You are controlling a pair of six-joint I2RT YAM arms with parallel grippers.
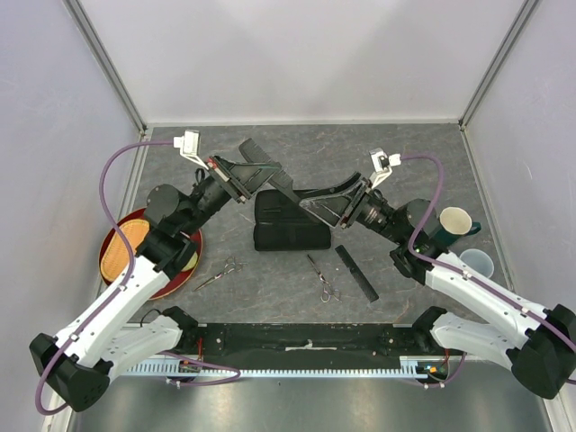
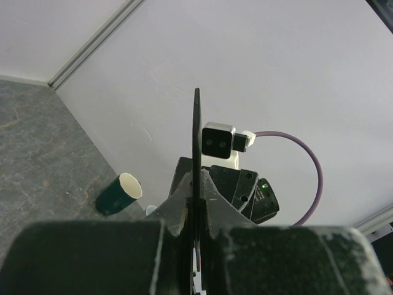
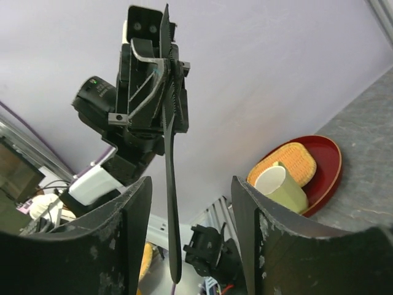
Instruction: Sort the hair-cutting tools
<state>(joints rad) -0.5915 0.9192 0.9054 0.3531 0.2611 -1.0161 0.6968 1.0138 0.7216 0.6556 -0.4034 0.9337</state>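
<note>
Right gripper (image 3: 190, 181) spread — left gripper (image 2: 196, 203) pinches comb (image 3: 169, 184).

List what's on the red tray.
A woven yellow mat and a pale cup on the red tray. The left arm covers part of it from above; anything under there is hidden.

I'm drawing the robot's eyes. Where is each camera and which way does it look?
Top external: above and behind, looking down at the table; both arms show.
Left wrist: on the left gripper, facing the right arm; its fingers pinch the comb.
Right wrist: on the right gripper, facing the left arm; its open fingers show.
Shared: all see that comb.
</note>
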